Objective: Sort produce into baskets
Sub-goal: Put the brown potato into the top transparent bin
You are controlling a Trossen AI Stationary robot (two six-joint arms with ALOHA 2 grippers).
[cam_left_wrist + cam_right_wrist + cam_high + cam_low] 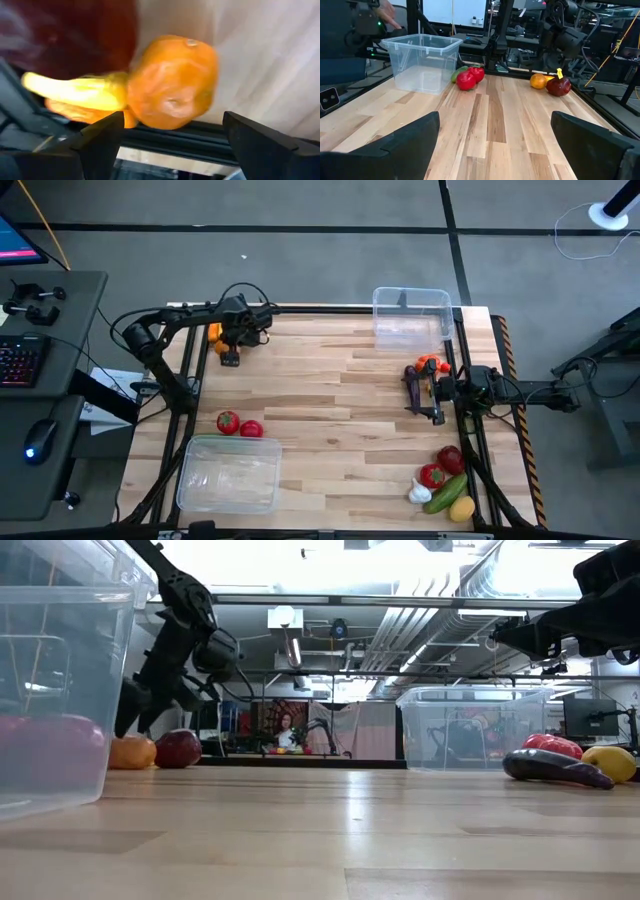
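At the table's far left corner lie an orange fruit (172, 82), a yellow banana (75, 90) and a dark red apple (75, 30). My left gripper (172, 145) hangs open just above them, slanting down, one finger to each side of the orange fruit (221, 348) and touching nothing. My right gripper (425, 395) waits open and level at the table's right side. One clear basket (410, 315) stands at the far right, the other (228, 472) at the near left. Two red tomatoes (238, 425) lie on the table beside the near basket.
A red pepper and a purple eggplant (412, 375) lie just beyond my right gripper. At the near right corner sit red pieces (442, 468), white garlic (418, 493), a green cucumber (445, 490) and a yellow lemon (462, 508). The table's middle is bare wood.
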